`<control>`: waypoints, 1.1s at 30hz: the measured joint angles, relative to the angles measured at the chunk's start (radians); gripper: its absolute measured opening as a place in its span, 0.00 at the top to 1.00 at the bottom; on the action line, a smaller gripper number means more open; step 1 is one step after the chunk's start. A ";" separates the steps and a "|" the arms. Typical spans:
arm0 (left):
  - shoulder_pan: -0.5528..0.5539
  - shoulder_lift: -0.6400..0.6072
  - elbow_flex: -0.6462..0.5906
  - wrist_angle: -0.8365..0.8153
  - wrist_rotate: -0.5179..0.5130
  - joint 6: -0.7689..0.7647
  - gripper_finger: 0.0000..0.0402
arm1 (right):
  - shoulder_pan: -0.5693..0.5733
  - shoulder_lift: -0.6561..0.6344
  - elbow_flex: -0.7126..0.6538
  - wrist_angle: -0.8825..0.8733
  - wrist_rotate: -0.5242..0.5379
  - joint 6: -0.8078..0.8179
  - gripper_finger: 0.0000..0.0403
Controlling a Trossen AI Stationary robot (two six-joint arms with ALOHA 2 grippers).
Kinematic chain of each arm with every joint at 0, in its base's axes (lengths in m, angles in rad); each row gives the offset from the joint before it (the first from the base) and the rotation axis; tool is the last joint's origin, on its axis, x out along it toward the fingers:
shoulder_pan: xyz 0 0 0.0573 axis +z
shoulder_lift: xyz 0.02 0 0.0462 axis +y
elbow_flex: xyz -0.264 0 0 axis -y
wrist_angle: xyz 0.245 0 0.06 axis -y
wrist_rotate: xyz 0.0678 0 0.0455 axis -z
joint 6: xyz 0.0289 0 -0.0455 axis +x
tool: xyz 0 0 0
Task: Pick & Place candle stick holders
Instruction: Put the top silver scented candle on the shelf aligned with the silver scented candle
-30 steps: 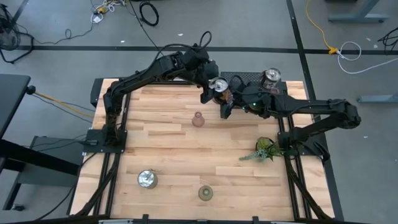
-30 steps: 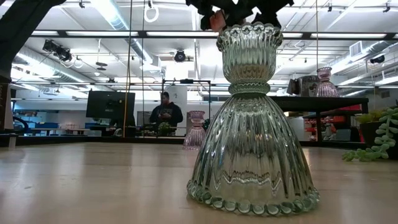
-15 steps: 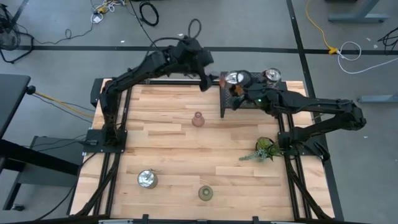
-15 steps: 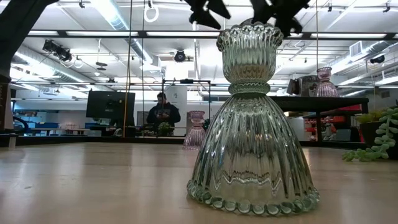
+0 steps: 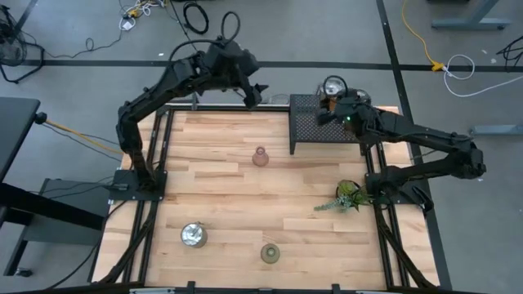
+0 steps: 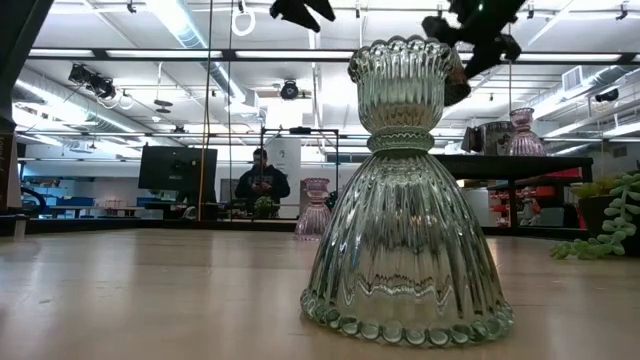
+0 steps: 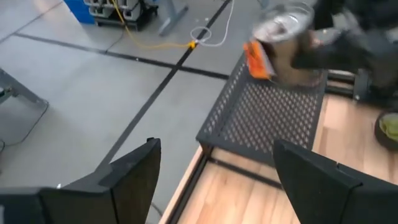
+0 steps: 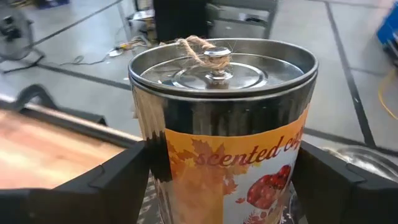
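Right gripper [image 5: 331, 106] clamped on a silver tin [image 8: 224, 118] with an orange label, held over the far right end of the black mesh rack [image 5: 315, 131]; rack floor under the tin hidden, contact unclear. Second silver holder [image 8: 367, 158] behind it cut off at the frame edge. Left gripper [image 5: 255, 94] empty, fingers spread, off the table's far edge. Still on the wooden table [image 5: 221, 196]: pink glass holder [image 5: 260, 156] mid-table, silver holder [image 5: 193, 235] near left, olive-green holder [image 5: 270, 254] near centre. Plant sprig [image 5: 347, 197] right.
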 joint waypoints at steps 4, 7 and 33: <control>0.004 -0.002 -0.001 -0.057 0.000 0.000 0.23 | -0.091 0.000 -0.103 0.143 -0.079 0.007 0.20; 0.004 -0.002 -0.002 -0.074 0.000 0.001 0.23 | -0.147 -0.001 -0.186 0.267 -0.128 0.005 0.20; 0.004 -0.001 -0.002 -0.079 0.003 0.002 0.23 | -0.311 0.000 -0.397 0.531 -0.161 -0.058 0.20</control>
